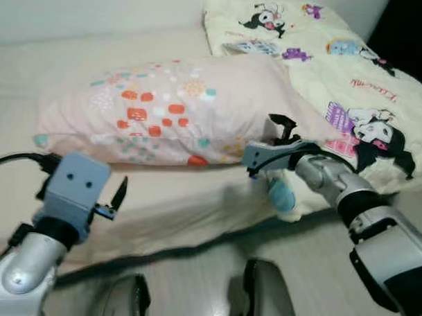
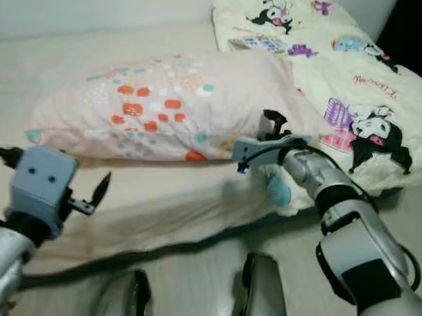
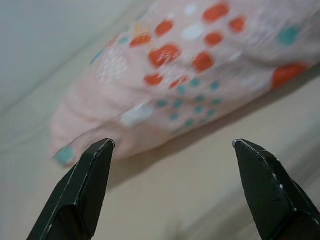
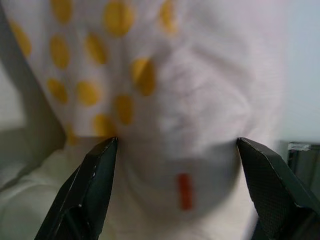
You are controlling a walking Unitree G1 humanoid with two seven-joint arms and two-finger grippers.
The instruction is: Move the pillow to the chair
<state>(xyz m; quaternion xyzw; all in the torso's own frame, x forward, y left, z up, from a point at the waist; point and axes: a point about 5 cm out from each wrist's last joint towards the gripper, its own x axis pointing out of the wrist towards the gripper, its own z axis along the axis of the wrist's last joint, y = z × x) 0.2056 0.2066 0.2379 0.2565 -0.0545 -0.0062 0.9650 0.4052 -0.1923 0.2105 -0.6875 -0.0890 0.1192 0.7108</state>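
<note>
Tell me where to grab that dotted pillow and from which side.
Grip the pillow at its two short ends, one gripper each, coming from the near bed edge. It lies lengthwise across; left gripper faces the flat left corner, right gripper the bulging right end.

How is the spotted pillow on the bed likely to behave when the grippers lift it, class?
The pillow looks plump and wrinkled, so it is probably soft and light, and will likely sag between the left gripper and right gripper. Its loose fabric cover may bunch or slip when pinched.
</note>
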